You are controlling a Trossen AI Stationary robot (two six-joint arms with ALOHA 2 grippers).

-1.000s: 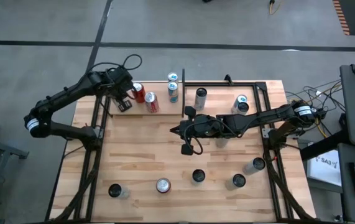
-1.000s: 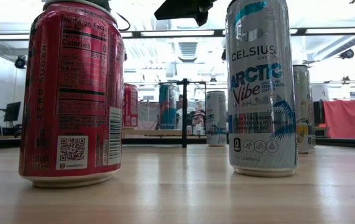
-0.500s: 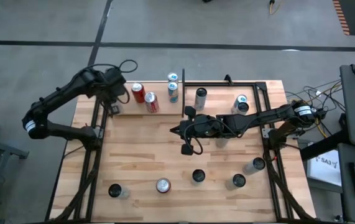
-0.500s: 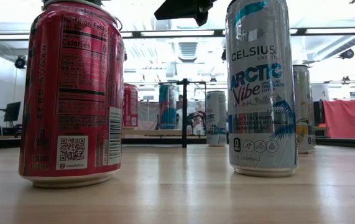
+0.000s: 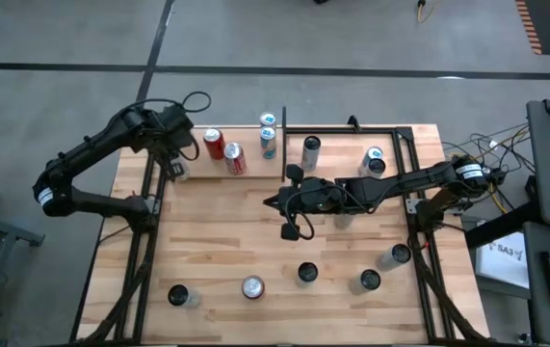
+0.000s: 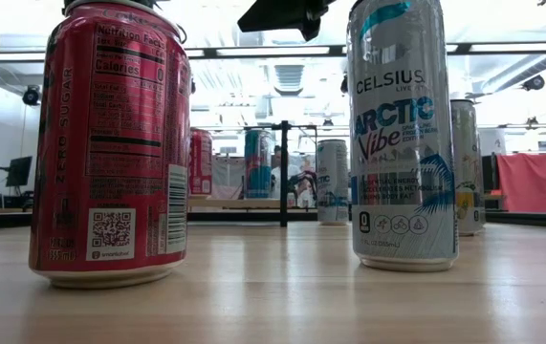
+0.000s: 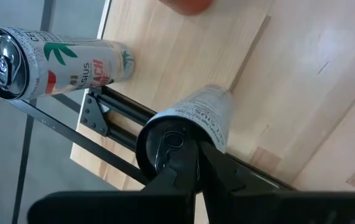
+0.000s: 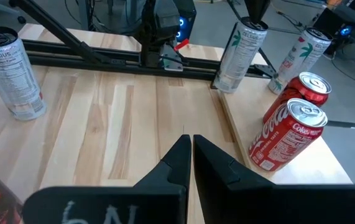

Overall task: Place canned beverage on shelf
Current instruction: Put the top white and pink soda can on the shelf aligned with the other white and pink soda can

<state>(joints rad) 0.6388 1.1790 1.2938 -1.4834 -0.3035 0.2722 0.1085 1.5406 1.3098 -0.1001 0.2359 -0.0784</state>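
on the back left part of the table (image 5: 255, 241), the shelf (image 5: 193, 172) is lying as a pale plywood panel with thin black rods along its edges. two red cans are standing on it: one red can (image 5: 214, 144) nearer the back, and a second red can (image 5: 234, 158) just beside it. two blue-and-white cans (image 5: 268, 136) are standing close together near the black upright rod (image 5: 284, 145) at the shelf's right edge.

the left pincer (image 5: 175, 166) is hanging over the shelf's left edge, its fingers pressed together and gripping nothing. in the left wrist view, its closed fingertips (image 7: 193, 168) are sitting in front of the top of a pale can (image 7: 193, 124), with another pale can (image 7: 53, 59) standing farther off by the black rail (image 7: 121, 115).

the right pincer (image 5: 276, 203) is reaching out over the middle of the table, well apart from the shelf, its fingers together and empty. in the right wrist view, the closed fingertips (image 8: 186, 155) are pointing toward the shelf, where the cola can (image 8: 289, 134) is standing well off to the right of the tip.

beside the shelf, a bare black frame (image 5: 352, 130) is lying with three cans inside it. several more cans are standing along the table's near edge, among them a red-topped can (image 5: 252, 287) and a dark-topped can (image 5: 178, 295).
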